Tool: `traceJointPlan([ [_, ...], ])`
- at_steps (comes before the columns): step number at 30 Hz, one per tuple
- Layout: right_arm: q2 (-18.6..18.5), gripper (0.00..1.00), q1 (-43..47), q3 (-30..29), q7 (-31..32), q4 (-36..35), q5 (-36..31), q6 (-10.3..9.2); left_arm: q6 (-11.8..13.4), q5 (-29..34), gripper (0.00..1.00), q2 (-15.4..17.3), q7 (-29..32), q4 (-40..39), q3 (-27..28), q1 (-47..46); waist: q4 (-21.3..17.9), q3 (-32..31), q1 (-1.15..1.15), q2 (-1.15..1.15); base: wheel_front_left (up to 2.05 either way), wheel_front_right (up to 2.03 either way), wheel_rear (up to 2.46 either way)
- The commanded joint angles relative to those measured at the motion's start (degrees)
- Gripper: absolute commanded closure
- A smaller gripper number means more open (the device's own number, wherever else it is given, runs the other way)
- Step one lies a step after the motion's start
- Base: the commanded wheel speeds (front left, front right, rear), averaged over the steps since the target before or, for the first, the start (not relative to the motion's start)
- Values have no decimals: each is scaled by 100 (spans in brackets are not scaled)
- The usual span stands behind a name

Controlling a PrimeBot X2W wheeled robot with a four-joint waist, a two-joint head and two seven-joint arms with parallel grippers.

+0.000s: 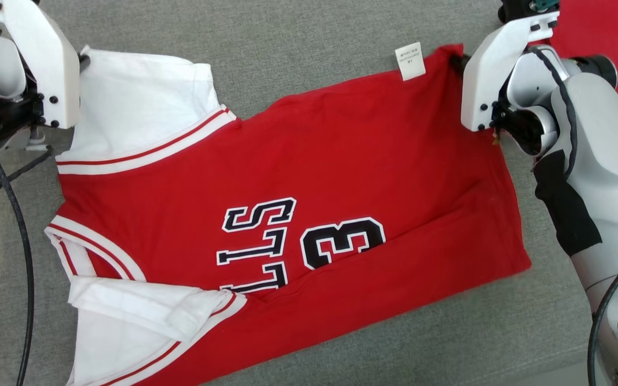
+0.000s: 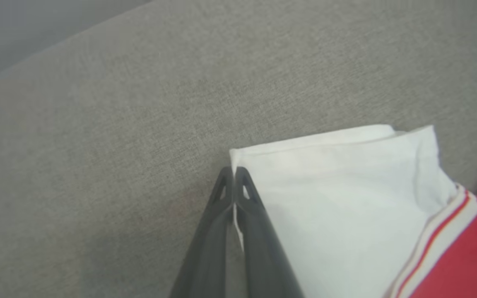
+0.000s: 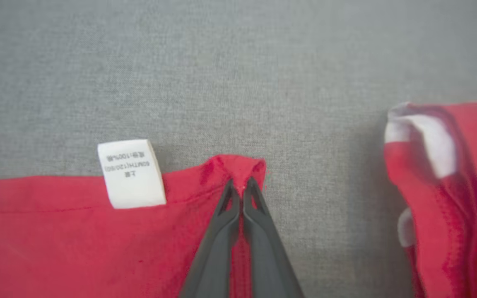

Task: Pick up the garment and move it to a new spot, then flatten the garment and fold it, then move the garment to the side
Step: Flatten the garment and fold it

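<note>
- I see the red jersey (image 1: pixel 309 177) lying spread, print side up, on the grey cloth surface (image 1: pixel 314 43), with its white care label (image 3: pixel 132 174) sticking out from one edge.
- My right gripper (image 3: pixel 242 187) is pinched shut on the jersey's red corner (image 3: pixel 238 165), just beside the care label on the same edge.
- My left gripper (image 2: pixel 234 174) is clamped on the corner of the white sleeve (image 2: pixel 338 198), at the end of the jersey far from the care label.
- A second red garment (image 3: pixel 449 186) lies past the gripped corner, on the side away from the care label, apart from the jersey.
</note>
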Motion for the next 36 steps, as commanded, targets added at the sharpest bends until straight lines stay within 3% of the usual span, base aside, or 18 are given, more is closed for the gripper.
traceJointPlan([
  [1,-63,100,-117,16,-215,-44,5,-2,-68,81,100,40,-178,-58,-11,-159,17,6,0,0,0,0,0],
  [10,-189,100,-337,11,-1211,124,176,-2,-249,341,100,119,-1226,-34,-143,-389,135,-18,0,0,0,0,0],
  [16,-396,100,-385,-27,-1738,217,641,-2,-285,403,100,53,-1897,104,-277,-515,324,-84,0,0,0,0,0],
  [23,-963,100,90,406,-2071,-18,1541,-2,-293,280,100,58,-2736,-41,-475,-318,607,-285,0,0,0,0,0],
  [31,-1553,100,781,973,-2403,-589,2418,-2,-286,104,100,328,-3416,-791,-532,300,797,-575,0,0,0,0,0],
  [36,-1998,100,1282,1285,-2733,-956,2827,-2,-10,78,100,505,-3742,-1586,-507,1014,935,-748,0,0,0,0,0],
])
